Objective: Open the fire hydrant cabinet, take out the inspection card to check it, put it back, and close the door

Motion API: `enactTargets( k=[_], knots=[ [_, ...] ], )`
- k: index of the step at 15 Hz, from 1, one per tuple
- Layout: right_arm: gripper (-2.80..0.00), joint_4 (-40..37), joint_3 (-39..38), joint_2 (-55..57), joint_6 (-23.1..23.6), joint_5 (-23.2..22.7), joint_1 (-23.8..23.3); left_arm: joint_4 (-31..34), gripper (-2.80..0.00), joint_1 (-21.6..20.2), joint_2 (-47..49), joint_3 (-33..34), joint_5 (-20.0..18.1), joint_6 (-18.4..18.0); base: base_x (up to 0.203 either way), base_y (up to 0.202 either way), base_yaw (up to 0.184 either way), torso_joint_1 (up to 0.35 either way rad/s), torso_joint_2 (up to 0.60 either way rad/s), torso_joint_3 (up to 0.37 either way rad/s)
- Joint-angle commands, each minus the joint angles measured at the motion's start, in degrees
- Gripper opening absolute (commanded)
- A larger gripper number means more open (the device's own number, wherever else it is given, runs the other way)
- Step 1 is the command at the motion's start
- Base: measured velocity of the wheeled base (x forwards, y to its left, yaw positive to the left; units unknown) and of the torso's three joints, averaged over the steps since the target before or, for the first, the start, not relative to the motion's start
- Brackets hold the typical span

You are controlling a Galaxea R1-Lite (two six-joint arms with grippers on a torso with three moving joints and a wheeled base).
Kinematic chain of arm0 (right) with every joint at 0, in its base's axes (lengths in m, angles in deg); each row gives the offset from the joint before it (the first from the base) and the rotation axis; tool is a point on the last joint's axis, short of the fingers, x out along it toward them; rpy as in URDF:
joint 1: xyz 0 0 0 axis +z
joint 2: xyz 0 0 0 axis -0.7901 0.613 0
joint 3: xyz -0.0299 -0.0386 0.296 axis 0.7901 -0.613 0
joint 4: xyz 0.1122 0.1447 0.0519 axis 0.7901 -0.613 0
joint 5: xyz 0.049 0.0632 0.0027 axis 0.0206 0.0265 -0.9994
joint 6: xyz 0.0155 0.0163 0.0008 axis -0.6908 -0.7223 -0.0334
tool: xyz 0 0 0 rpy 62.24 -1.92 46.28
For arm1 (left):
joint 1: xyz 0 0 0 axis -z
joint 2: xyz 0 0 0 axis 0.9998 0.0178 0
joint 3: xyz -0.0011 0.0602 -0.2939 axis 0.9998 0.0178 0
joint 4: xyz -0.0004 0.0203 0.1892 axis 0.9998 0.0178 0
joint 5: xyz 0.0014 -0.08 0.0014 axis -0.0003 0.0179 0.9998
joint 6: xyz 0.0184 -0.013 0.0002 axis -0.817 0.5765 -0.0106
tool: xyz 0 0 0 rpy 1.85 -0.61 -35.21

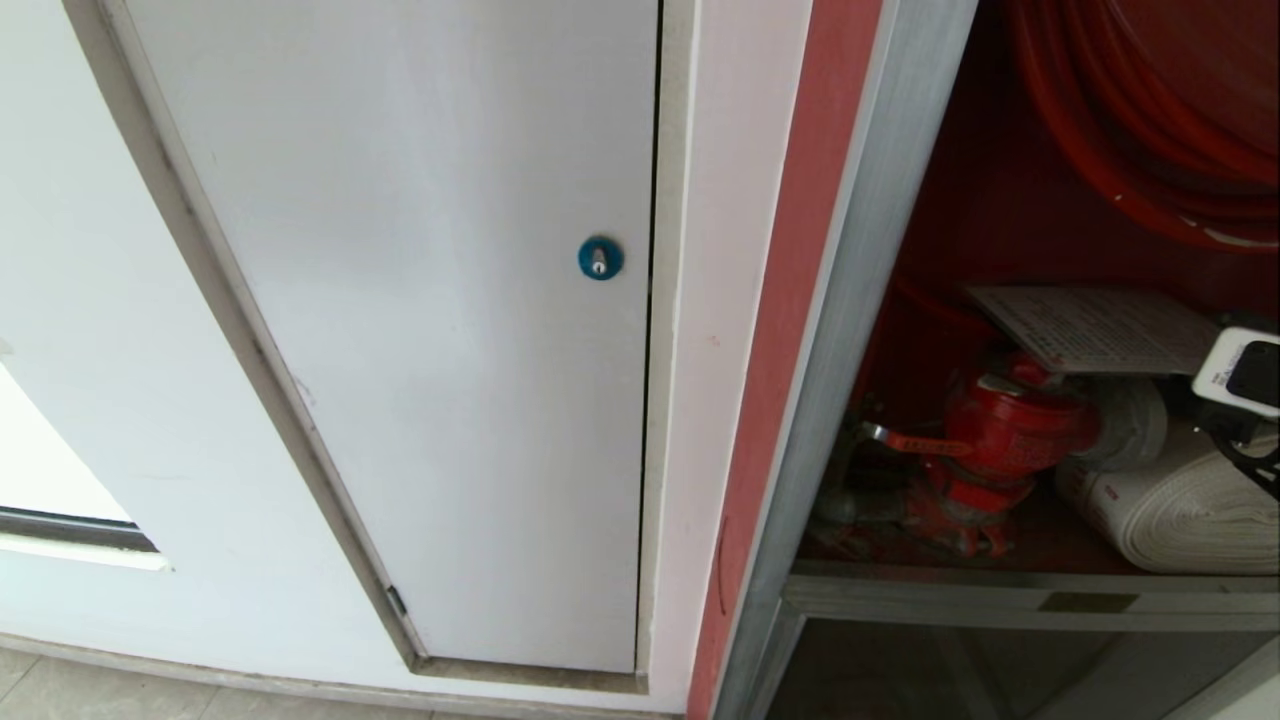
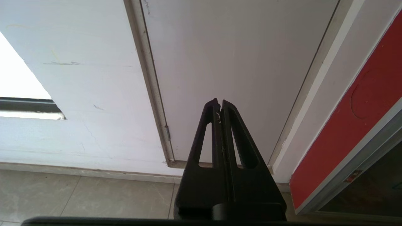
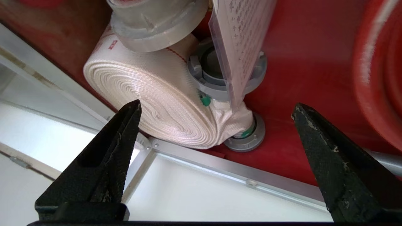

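Note:
The fire hydrant cabinet (image 1: 850, 300) stands open at the right, its red inside showing. The inspection card (image 1: 1100, 330), a whitish printed sheet, lies across the coupling and the rolled white hose (image 1: 1180, 510). In the right wrist view the card (image 3: 245, 40) leans on the grey coupling. My right gripper (image 3: 216, 106) hangs open just in front of the hose roll (image 3: 150, 94), nothing between its fingers. Its wrist (image 1: 1240, 375) shows at the head view's right edge. My left gripper (image 2: 219, 102) is shut and empty, facing the wall. The door is at the bottom of the right wrist view.
A white panel with a blue round lock (image 1: 600, 258) fills the wall left of the cabinet. Inside sit a red hydrant valve (image 1: 1000, 440) and a coiled red hose (image 1: 1150, 120). A silver crossbar (image 1: 950, 592) with a brass plate (image 1: 1088, 602) runs below the hose roll.

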Motion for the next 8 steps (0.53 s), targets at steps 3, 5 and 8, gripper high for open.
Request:
enactTargets(
  k=[3,5,8],
  knots=[
    [0.0,4.34,0.54,4.8,0.41,-0.87,-1.14,-0.05,-2.8,0.0,0.04,0.0,0.0,0.02,0.0,0.0,0.0,0.0,0.0,0.0],
    [0.0,7.0,0.55,6.57,0.41,-1.55,-1.44,-0.05,-2.8,0.0,0.04,0.0,0.0,0.03,0.0,0.0,0.0,0.0,0.0,0.0],
    [0.0,8.52,0.76,7.64,0.41,-2.06,-1.45,-0.05,-2.8,0.0,0.04,0.04,0.0,0.02,0.0,0.0,0.0,0.0,0.0,0.0]
  ],
)
